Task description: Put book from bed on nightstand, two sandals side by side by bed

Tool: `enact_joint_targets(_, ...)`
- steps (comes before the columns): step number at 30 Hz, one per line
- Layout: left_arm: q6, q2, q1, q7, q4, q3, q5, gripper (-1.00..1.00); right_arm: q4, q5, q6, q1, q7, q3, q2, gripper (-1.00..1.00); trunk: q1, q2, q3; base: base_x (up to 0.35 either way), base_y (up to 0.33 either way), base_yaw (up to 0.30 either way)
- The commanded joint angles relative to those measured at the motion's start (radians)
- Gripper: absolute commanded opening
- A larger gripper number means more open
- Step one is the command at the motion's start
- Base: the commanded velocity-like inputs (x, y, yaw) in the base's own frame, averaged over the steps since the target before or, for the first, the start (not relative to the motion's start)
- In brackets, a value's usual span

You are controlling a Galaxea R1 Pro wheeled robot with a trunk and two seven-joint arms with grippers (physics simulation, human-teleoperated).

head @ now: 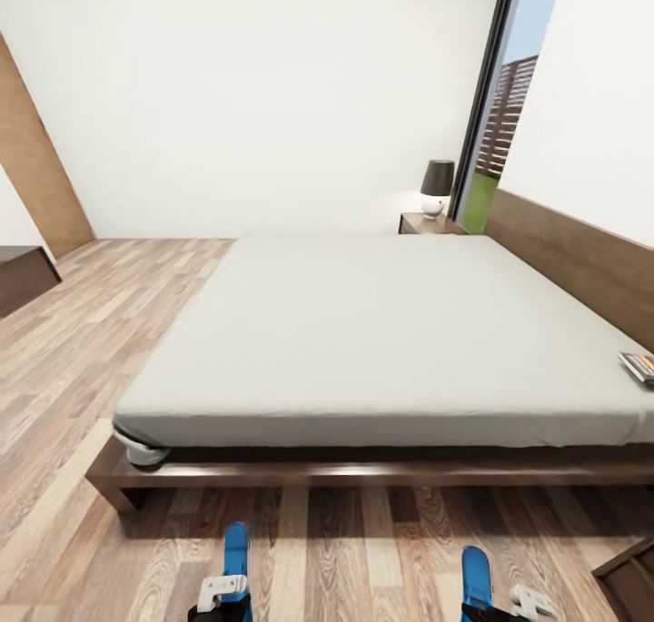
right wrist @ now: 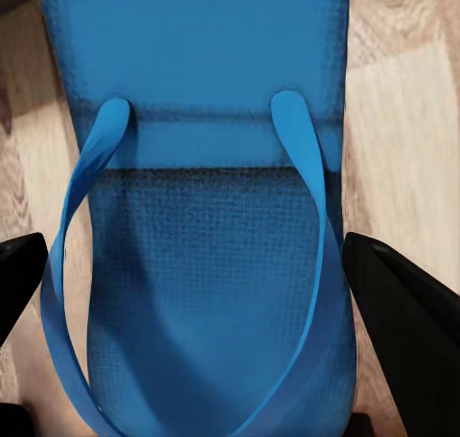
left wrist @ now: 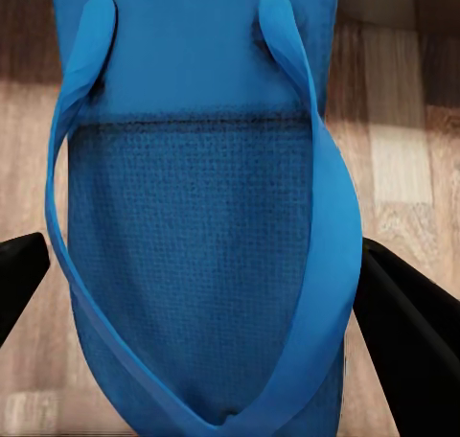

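The robot is facing the long side of the bed in the bedroom, with each arm carrying one of the two sandals low over the wood floor in front of the frame. The left gripper is holding the left sandal, its dark fingers pressing in on either side of the blue sole; the right gripper is doing the same with the right sandal, fingers closed against its edges. Both sandals are pointing toward the bed, well apart from each other and, as far as I can judge, not yet set down. The book is lying on the mattress near the headboard, untouched. A nightstand with a lamp is standing beyond the bed by the window. So the sandals are only partway handled, still needing placing side by side, and the book move is wholly left to do
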Motion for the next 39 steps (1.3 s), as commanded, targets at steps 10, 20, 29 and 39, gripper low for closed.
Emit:
enact_joint_targets(10, -0.001, 0.000, -0.001, -0.006, 0.002, 0.001, 0.009, -1.00, 0.000, 0.000, 0.002, 0.000, 0.005, -0.008, 0.000, -1.00, 0.000, 0.000, -0.002, 0.000, 0.000, 0.211)
enact_joint_targets(20, -0.001, 0.000, -0.001, -0.006, 0.002, 0.001, 0.009, -1.00, 0.000, 0.000, 0.002, 0.000, 0.005, -0.008, 0.000, -1.00, 0.000, 0.000, -0.002, 0.000, 0.000, 0.018)
enact_joint_targets(29, -0.001, 0.000, -0.001, -0.006, 0.002, 0.001, 0.009, -1.00, 0.000, 0.000, 0.002, 0.000, 0.005, -0.008, 0.000, -1.00, 0.000, 0.000, -0.002, 0.000, 0.000, 0.000)
enact_joint_targets(39, -0.001, 0.000, -0.001, -0.006, 0.002, 0.003, 0.009, -1.00, 0.000, 0.000, 0.002, 0.000, 0.006, -0.008, 0.000, -1.00, 0.000, 0.000, -0.002, 0.000, 0.000, 0.000)
